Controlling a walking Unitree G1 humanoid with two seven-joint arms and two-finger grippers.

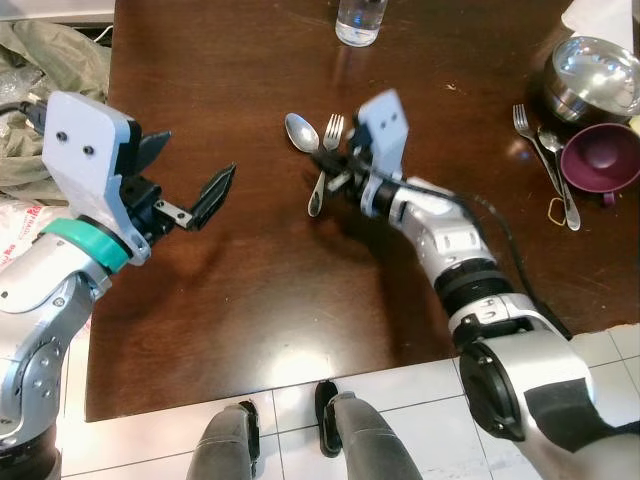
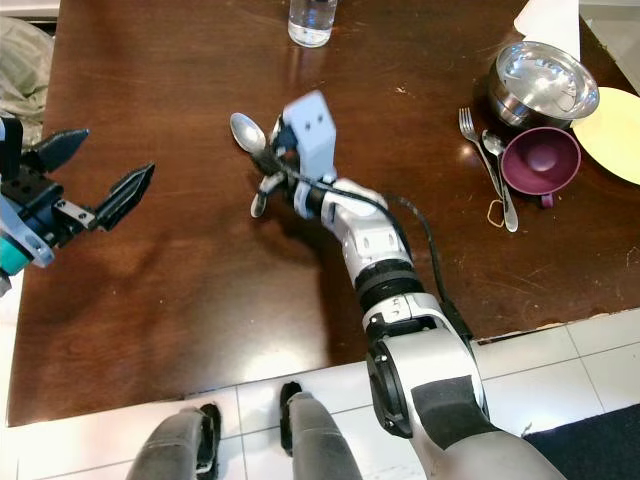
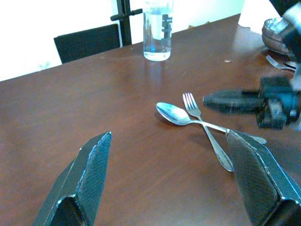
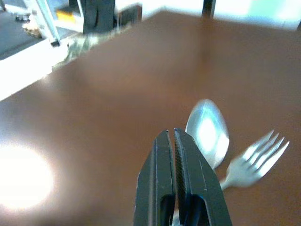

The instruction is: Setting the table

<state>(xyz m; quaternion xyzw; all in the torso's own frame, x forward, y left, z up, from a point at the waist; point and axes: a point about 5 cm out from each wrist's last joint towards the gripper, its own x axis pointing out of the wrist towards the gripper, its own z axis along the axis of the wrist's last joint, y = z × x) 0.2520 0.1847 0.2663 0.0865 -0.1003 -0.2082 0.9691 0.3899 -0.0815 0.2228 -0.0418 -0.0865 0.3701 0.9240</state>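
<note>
A spoon and a fork lie crossed on the dark wooden table, handles toward me. My right gripper is low over their handles, its two fingers pressed together with nothing visibly held; in the right wrist view the shut gripper points past the spoon bowl and the fork tines. My left gripper hovers open over bare table to the left of the cutlery. Through the left gripper, the left wrist view shows the spoon and fork.
A glass of water stands at the table's far edge. At the far right are a steel bowl, a purple cup, a second fork and spoon and a yellow plate. Crumpled cloth lies off the left edge.
</note>
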